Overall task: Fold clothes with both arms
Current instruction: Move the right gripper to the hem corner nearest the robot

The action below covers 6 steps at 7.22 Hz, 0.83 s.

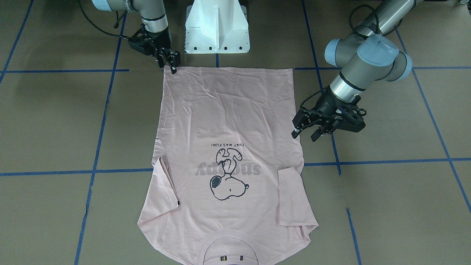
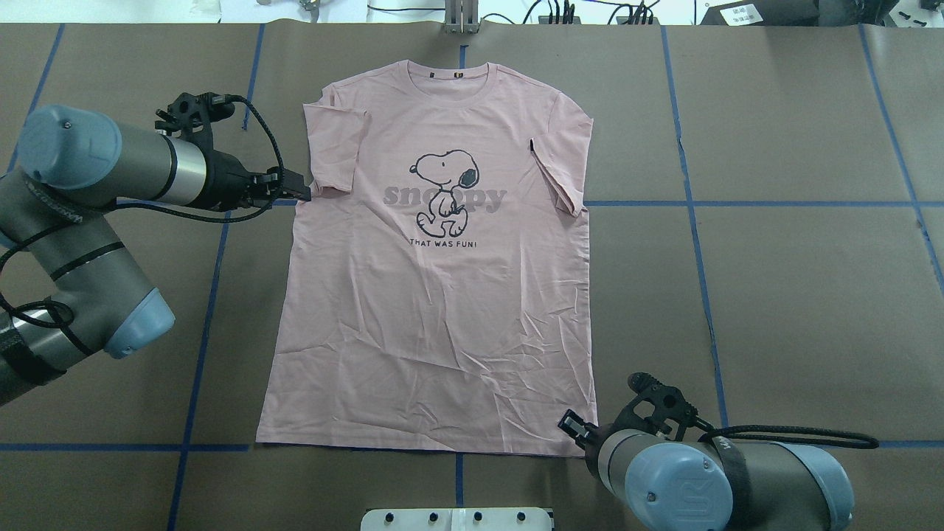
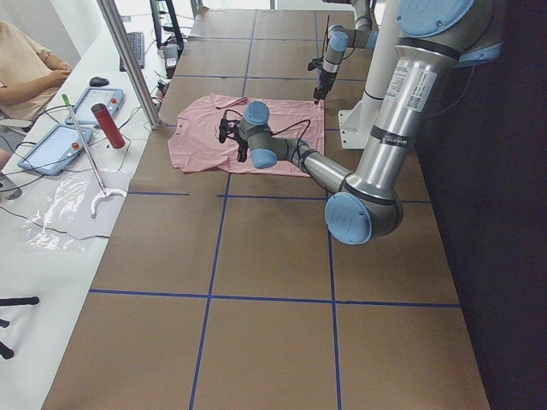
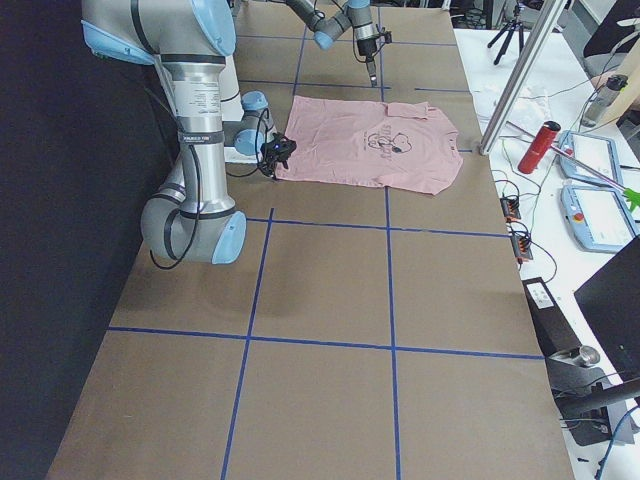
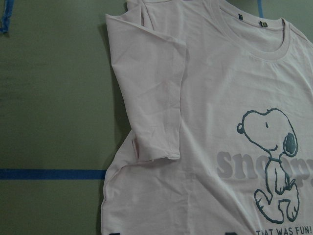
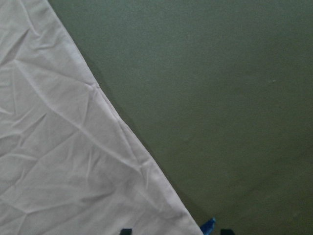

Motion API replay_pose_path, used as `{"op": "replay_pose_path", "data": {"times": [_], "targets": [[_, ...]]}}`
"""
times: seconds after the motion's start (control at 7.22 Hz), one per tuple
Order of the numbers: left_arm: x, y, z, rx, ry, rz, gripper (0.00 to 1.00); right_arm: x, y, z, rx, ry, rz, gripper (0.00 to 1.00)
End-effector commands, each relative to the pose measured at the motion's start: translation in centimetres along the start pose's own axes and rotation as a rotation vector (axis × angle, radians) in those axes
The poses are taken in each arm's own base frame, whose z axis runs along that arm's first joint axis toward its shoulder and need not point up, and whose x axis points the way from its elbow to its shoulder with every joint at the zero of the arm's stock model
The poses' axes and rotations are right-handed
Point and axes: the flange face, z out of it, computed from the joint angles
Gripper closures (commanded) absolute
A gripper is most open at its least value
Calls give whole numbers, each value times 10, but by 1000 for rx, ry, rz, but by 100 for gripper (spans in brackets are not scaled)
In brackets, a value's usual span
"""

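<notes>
T-shirt (image 2: 442,310) lies flat on the table (image 2: 796,295), print up, between your two grippers. Left gripper (image 1: 304,136): jaws wide, parked at the shirt's side edge, with the folded-in sleeve (image 5: 156,98) just ahead of it. Right gripper (image 1: 171,66): jaws apart, over the hem corner (image 6: 190,223), cloth on one side and brown table on the other. The left is clear of the fabric; can't tell if the right touches it. The white pedestal base (image 1: 217,33) sits near the right gripper, inboard. Outboard of both: table with blue tape lines (image 2: 693,203).
</notes>
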Motion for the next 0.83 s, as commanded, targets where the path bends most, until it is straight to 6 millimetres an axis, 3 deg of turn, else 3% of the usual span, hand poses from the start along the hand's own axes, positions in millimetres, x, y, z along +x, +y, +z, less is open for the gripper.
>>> {"op": "replay_pose_path", "data": {"times": [0.0,0.14,0.28,0.55,0.69], "targets": [[-1,0,0,0,-1,0,22,1,1,1,-1,4,10,54],[-1,0,0,0,-1,0,22,1,1,0,-1,3,15,83],[0,0,0,0,0,0,22,1,2,0,-3,2,19,100],[1,0,0,2,0,-7,21,5,13,-4,-21,3,6,100],[-1,2,-5,17,-13,-116,21,4,16,-10,-32,-4,3,100]]}}
